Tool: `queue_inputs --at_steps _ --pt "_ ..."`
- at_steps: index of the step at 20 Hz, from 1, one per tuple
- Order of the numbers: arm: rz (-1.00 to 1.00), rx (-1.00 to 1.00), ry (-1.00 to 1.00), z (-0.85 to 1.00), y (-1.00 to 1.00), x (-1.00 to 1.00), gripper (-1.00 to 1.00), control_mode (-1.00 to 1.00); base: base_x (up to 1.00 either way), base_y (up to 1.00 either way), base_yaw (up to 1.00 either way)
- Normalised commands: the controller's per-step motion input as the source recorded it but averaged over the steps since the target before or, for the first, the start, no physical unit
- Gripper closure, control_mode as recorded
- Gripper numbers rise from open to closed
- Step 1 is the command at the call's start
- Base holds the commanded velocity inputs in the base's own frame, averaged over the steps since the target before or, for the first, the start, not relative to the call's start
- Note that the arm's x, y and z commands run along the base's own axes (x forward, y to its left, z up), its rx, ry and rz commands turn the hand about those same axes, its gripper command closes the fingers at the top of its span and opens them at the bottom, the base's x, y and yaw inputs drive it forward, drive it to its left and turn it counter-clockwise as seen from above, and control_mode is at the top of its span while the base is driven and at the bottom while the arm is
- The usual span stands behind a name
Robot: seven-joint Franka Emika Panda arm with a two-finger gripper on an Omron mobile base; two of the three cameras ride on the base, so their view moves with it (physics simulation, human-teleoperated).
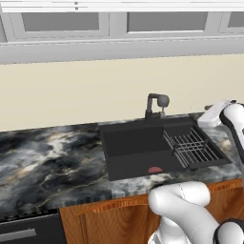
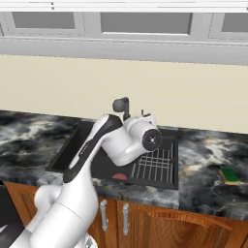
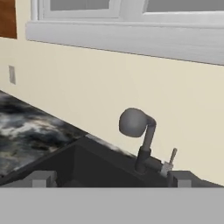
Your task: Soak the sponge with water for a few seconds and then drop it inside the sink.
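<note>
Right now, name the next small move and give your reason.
Probably swing the open gripper left and forward, toward the tap. The sponge lies on the counter to the right of the sink, untouched, while the hand faces the tap and no water is visible running.

I see flat, even rendered light with no clear source. The sink (image 1: 138, 147) reads as a near-black block, its inner walls barely separable. Around the sink, the marbled counter (image 1: 47, 157) carries soft pale sheen, no hard glare. Edges look slightly soft and pixelated; I notice no edge distortion.
</note>
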Motion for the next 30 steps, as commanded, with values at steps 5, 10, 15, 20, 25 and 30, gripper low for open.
queue_inputs --at_steps 5,10,15,20,25,30 --pt "0.11 0.00 -0.05 -0.02 0.00 0.13 -1.00 -1.00 0.00 0.00 0.00" --pt "0.02 0.00 0.00 0.00 0.00 0.25 -1.00 -1.00 0.00 0.00 0.00" --pt "0.00 0.00 0.00 0.00 0.00 0.33 -1.00 -1.00 0.00 0.00 0.00" --pt "0.00 0.00 0.00 -0.09 0.00 0.32 -1.00 -1.00 0.00 0.00 0.00" --pt "0.00 0.01 0.00 -0.19 -0.11 0.13 -1.00 -1.00 0.00 0.00 0.00" --pt "0.01 0.00 0.00 -0.16 -0.04 0.06 -1.00 -1.00 0.00 0.00 0.00"
